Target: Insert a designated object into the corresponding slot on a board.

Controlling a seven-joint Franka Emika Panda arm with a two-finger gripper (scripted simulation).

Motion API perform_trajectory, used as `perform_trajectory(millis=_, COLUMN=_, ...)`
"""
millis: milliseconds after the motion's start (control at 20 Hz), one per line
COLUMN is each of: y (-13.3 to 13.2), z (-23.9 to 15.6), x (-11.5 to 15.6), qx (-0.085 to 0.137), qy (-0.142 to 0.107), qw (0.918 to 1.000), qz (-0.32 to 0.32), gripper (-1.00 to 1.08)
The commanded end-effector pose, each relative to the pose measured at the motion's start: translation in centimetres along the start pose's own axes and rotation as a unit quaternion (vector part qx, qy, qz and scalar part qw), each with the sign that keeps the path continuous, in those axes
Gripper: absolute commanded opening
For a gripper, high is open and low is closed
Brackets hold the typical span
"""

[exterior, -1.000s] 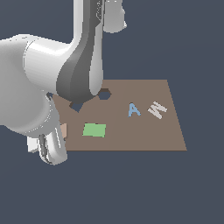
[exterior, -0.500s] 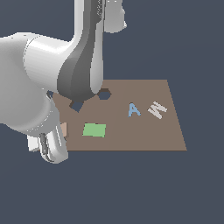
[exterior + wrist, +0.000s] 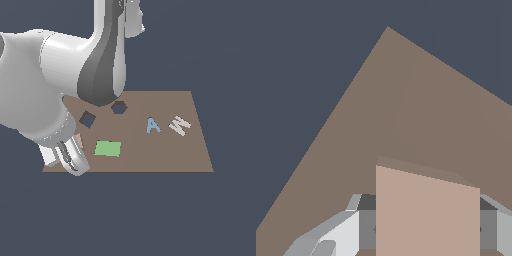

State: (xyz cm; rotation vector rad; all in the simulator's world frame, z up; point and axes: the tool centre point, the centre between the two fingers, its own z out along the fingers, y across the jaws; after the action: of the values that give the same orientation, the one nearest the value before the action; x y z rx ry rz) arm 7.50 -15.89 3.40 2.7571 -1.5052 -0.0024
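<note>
You have the gripper [image 3: 426, 227] closed on the tan tile [image 3: 426, 212] near the board [image 3: 165, 150] corner, leaving the carry to the square slot [image 3: 87, 119] and insertion.

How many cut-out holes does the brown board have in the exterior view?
2: a square hole and a hexagonal hole on its right in the exterior view, both near the board's far edge. The arm may hide others.
</note>
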Motion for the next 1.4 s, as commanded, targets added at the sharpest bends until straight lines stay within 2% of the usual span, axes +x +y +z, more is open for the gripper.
perform_trajectory(millis=0, y=0.4, z=-0.1, x=-0.8, qx=0.0, qy=0.0, qw=0.9996, qz=-0.029, gripper=-1.0)
perform_trajectory(millis=300, y=2.0, z=-0.3, x=-3.3, qx=0.0, qy=0.0, qw=0.9929, qz=-0.119, gripper=-1.0)
perform_trajectory(millis=750, y=5.0, z=-0.5, x=-6.0, qx=0.0, qy=0.0, qw=0.9697, qz=-0.244, gripper=-1.0)
perform_trajectory(millis=1050, y=6.4, z=-0.6, x=-6.8, qx=0.0, qy=0.0, qw=0.9559, qz=-0.294, gripper=-1.0)
perform_trajectory(millis=1350, y=7.2, z=-0.6, x=-7.1, qx=0.0, qy=0.0, qw=0.9483, qz=-0.317, gripper=-1.0)
